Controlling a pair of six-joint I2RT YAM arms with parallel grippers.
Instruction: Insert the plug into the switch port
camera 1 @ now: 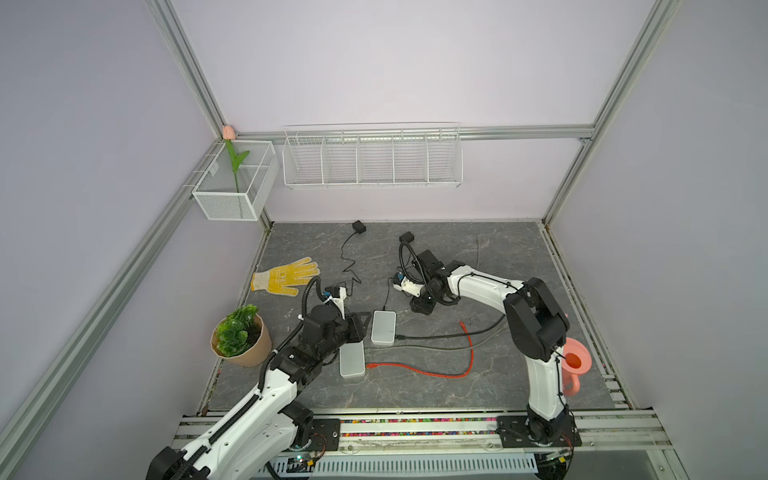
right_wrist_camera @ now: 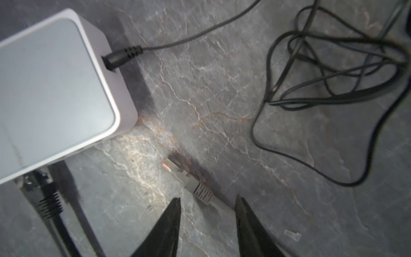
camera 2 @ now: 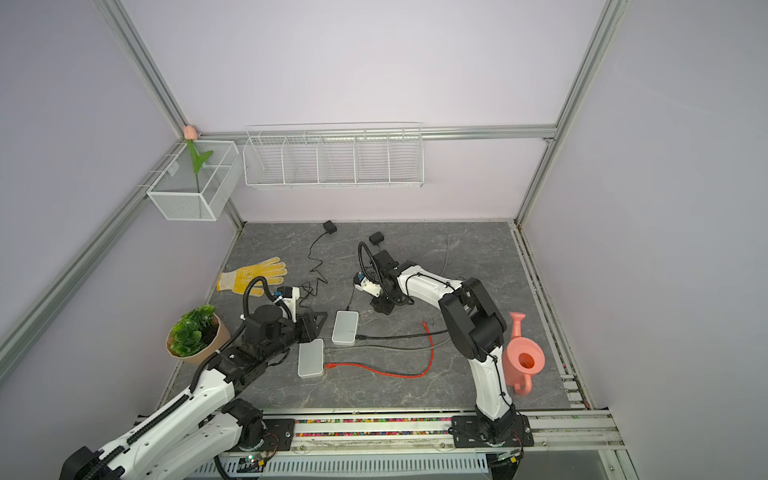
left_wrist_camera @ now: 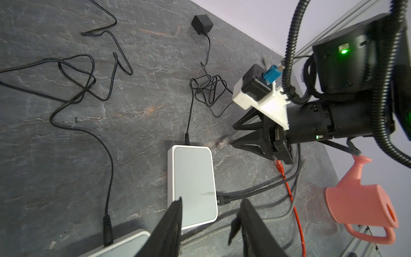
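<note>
A grey cable's clear plug (right_wrist_camera: 175, 169) lies flat on the stone table, just off a corner of a white switch (right_wrist_camera: 55, 89). My right gripper (right_wrist_camera: 208, 202) is open, its tips on either side of the grey cable behind the plug's ribbed boot (right_wrist_camera: 202, 192), not clamping it. In the left wrist view the same plug (left_wrist_camera: 223, 142) lies just in front of the right gripper's fingertips (left_wrist_camera: 235, 142). My left gripper (left_wrist_camera: 211, 204) hangs open and holds nothing, over the end of that switch (left_wrist_camera: 192, 180) where a black plug (left_wrist_camera: 223, 200) sits in a port. Both grippers (camera 1: 368, 322) (camera 1: 417, 309) flank the switch (camera 1: 383, 327) in both top views.
A second white switch (camera 1: 352, 360) lies under the left arm. A red cable (camera 1: 419, 371) and the grey cable (camera 1: 436, 347) cross the table's middle. Black power leads with adapters (camera 1: 358, 226) trail to the back. A yellow glove (camera 1: 286, 276), potted plant (camera 1: 241, 336) and pink watering can (camera 1: 575, 365) stand around.
</note>
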